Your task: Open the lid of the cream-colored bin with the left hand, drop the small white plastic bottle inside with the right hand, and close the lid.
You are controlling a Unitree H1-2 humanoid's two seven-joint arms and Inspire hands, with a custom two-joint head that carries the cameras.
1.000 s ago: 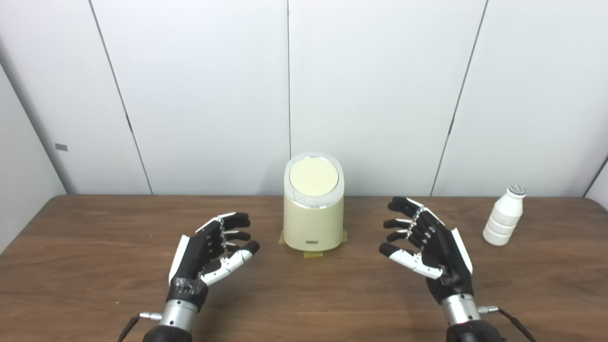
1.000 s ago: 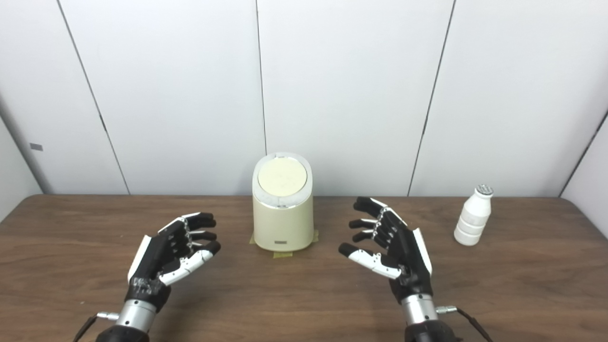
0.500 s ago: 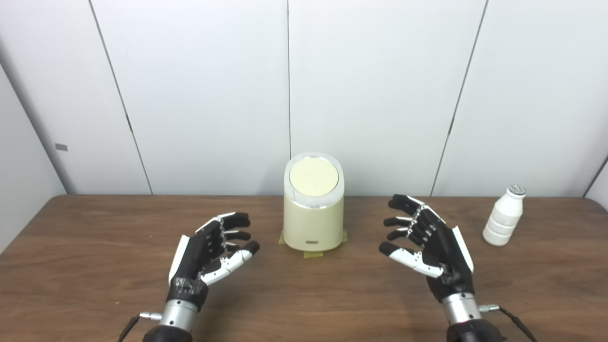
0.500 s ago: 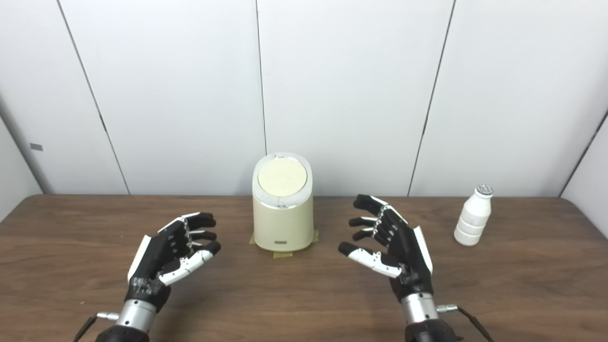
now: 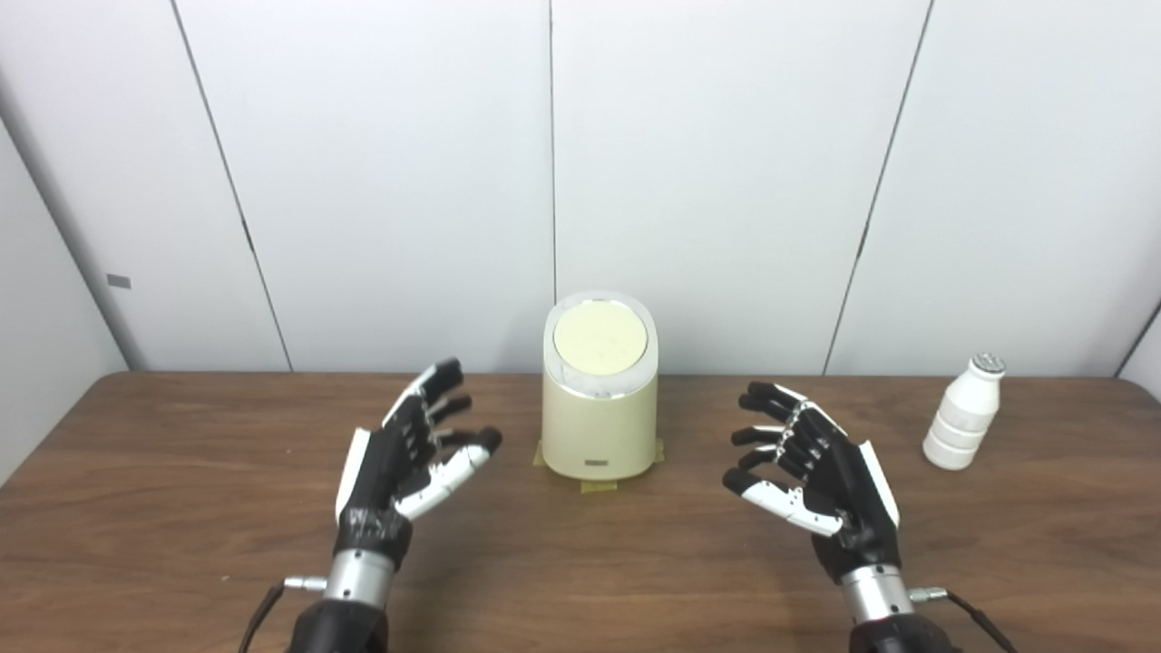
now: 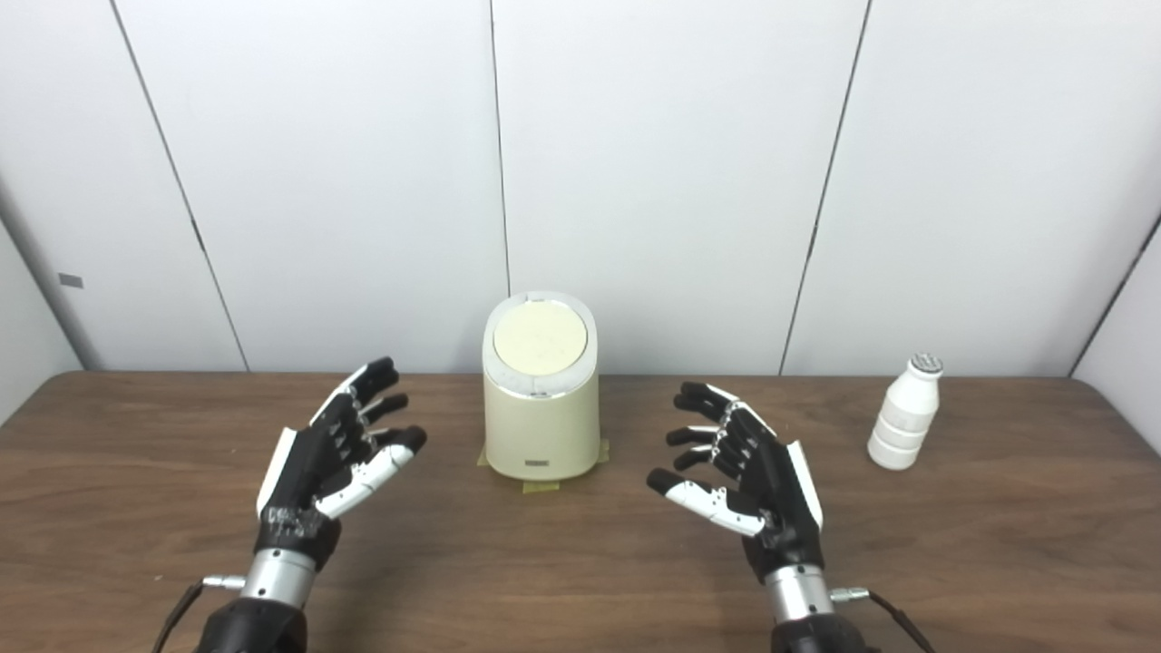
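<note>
Cream-colored bin [image 5: 600, 404] sits at the middle of the counter [image 5: 181, 508], near its back edge, on bits of tape, and its lid [image 5: 600, 337] is down flat. You have not touched it yet.

What has changed in the last second is your left robot hand [image 5: 408, 462]: it has lifted off its resting pose and moved forward and slightly toward the bin, with the fingers now stretched out and spread rather than curled. It holds nothing and stands just to the left of the bin's body, apart from it and below the lid's height. That reads as the start of the reach for the lid, so the opening step looks to be under way but not yet in contact.

Your right robot hand [image 5: 816, 476] has barely shifted; it waits to the right of the bin, fingers apart and loosely bent, empty. The small white plastic bottle [image 5: 961, 413] stands upright farther right, well apart from that robot hand, untouched.

Next you will likely need to raise the left robot hand to the lid's rim.
</note>
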